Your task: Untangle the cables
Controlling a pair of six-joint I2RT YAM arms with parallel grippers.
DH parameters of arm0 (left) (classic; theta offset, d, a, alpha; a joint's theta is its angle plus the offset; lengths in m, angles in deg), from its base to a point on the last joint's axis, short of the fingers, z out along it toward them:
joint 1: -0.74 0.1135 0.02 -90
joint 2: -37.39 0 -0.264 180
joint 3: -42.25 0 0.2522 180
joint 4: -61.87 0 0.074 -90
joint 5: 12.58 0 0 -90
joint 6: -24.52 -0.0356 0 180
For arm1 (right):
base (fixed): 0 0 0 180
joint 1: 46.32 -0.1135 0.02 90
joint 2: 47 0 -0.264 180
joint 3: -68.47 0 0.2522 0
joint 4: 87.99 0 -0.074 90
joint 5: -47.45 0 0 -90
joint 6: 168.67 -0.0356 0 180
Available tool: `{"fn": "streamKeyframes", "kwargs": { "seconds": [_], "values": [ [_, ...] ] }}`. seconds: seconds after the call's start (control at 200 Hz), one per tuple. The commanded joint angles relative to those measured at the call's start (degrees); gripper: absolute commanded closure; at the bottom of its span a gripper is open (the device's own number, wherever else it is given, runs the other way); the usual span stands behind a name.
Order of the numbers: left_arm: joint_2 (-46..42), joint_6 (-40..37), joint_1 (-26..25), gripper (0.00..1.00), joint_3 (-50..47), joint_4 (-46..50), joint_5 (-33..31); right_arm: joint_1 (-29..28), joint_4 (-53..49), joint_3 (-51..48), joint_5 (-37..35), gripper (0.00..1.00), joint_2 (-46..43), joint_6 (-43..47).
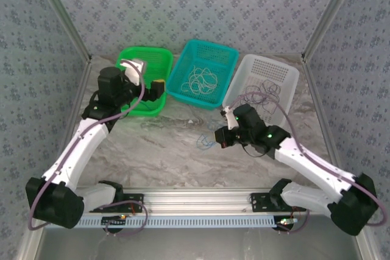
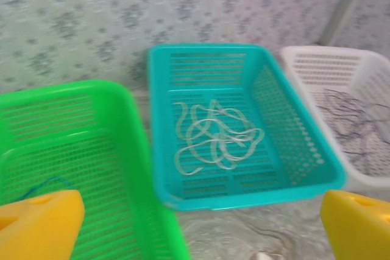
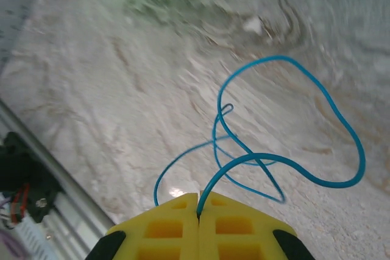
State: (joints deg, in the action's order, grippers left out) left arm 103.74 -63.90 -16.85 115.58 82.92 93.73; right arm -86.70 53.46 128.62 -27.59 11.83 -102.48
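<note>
Right gripper point(image 3: 198, 198) is fully closed, pinching one end of the blue cable point(image 3: 274, 58). The rest of the cable trails in loose loops just above or on the marble table point(image 1: 164, 150), near centre; can't tell if it touches. The pinch at the end probably lets the loops hang free and drop out.

Left gripper point(image 2: 198, 229) is wide open and holds nothing. It hovers over the near right corner of the green basket point(image 2: 91, 95) at far left.

The teal basket point(image 2: 159, 150) in the far middle holds a tangle of white cables point(image 2: 213, 138). The white basket point(image 2: 317, 59) at far right holds thin dark cables point(image 2: 359, 120), all lying inside it. A thin blue strand point(image 2: 42, 182) lies in the green basket, so colours look sorted per basket and blue likely goes left.

Next is probably a carry or hand-off leftward. Risk: the loops snag on each other.
</note>
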Motion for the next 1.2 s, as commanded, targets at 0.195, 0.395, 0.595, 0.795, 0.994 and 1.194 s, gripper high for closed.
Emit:
{"fn": "streamKeyframes", "kwargs": {
  "seconds": [0.195, 0.395, 0.595, 0.795, 0.994, 1.194],
  "values": [
    [0.13, 5.83, -9.48, 0.04, -4.35, -12.98, 12.06, 2.64, -9.27, 14.94, 2.18, 1.0, -0.25, 5.44],
    [-0.14, 7.03, -12.34, 0.14, -6.48, -13.95, 19.75, 6.62, -5.21, 14.96, 5.67, 1.0, -0.51, 2.38],
    [-0.53, 4.77, -16.63, 0.15, -7.24, -13.09, 20.25, 9.29, -2.86, 15.52, 11.4, 1.0, -0.37, 0.31],
    [3.39, 4.51, -18.59, 0.17, -8.02, -13.7, 18.68, 11.04, -2.34, 16.81, 15.58, 1.0, -0.58, -1.49],
    [6.34, 5.91, -18.68, 0.25, -9.85, -17.11, 14.74, 12.05, -2.52, 18.26, 16.86, 1.0, -1.67, -2.73],
    [7.9, 6.33, -18.71, 0.26, -10.34, -19.67, 15.56, 12.94, -1.83, 19.54, 19.0, 1.0, -1.85, -3.87]
  ]
}}
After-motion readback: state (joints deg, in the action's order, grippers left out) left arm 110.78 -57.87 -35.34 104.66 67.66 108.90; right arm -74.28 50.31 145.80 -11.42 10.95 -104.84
